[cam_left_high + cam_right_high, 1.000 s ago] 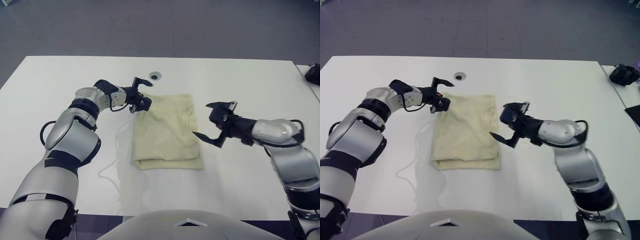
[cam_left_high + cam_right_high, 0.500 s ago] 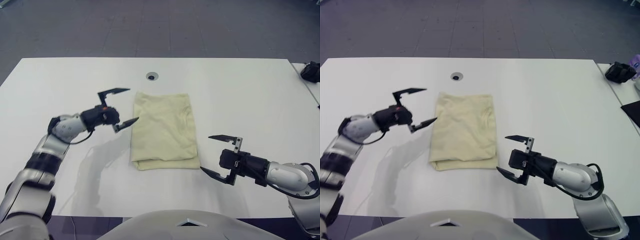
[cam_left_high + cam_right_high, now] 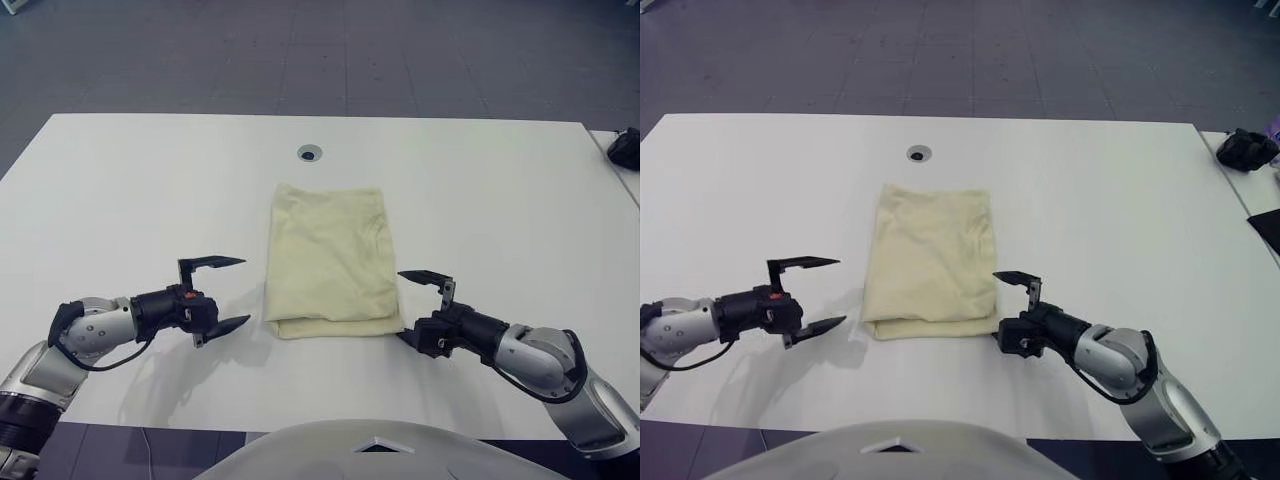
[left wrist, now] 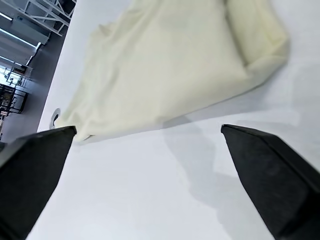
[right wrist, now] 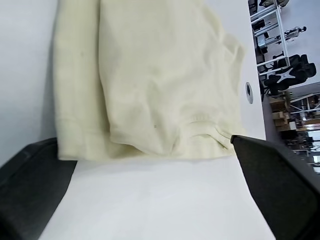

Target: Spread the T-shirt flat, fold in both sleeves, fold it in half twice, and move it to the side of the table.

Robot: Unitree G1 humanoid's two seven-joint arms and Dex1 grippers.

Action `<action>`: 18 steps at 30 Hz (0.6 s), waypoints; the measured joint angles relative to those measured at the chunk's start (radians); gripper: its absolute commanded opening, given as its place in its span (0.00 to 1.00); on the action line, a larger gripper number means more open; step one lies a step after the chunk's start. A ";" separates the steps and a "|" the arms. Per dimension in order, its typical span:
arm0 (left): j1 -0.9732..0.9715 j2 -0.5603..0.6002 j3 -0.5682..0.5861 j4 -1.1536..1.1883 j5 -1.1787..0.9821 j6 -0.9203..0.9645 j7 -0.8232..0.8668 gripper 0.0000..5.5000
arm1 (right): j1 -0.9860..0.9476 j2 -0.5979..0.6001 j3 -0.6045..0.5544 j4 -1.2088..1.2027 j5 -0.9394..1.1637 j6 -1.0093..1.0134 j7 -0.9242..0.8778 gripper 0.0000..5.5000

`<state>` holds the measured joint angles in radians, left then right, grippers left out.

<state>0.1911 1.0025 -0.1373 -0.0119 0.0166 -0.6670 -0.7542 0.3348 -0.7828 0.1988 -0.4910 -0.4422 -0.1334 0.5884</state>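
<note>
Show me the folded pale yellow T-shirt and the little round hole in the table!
Folded pale yellow T-shirt (image 3: pixel 328 255): left eye view, middle of its top layer.
Little round hole (image 3: pixel 310 152): left eye view, its dark centre.

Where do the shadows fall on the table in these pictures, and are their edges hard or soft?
Left eye view: the open left pincer casts a pale, soft-edged shadow on the table, on the robot's side of it. Left wrist view: a soft grey shadow lies on the table beside the T-shirt, and a thin darker line runs under its edge.
</note>
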 measured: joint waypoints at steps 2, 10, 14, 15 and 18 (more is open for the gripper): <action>0.016 -0.001 -0.002 -0.003 0.017 -0.013 -0.004 0.98 | 0.020 0.004 0.002 0.012 -0.012 -0.027 -0.042 0.98; -0.082 -0.069 -0.080 0.073 0.122 -0.101 -0.001 0.98 | -0.058 0.033 0.059 0.169 -0.014 -0.155 -0.118 0.85; -0.150 -0.112 -0.125 0.112 0.161 -0.107 0.001 0.92 | -0.100 0.037 0.093 0.230 -0.010 -0.188 -0.115 0.72; -0.167 -0.125 -0.140 0.118 0.171 -0.107 0.000 0.89 | -0.110 0.037 0.102 0.244 -0.009 -0.195 -0.112 0.69; -0.191 -0.130 -0.174 0.136 0.181 -0.110 -0.007 0.79 | -0.137 0.037 0.121 0.277 -0.001 -0.213 -0.095 0.59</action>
<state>0.0006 0.8722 -0.3109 0.1240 0.1974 -0.7771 -0.7611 0.1975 -0.7461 0.3195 -0.2142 -0.4428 -0.3464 0.4939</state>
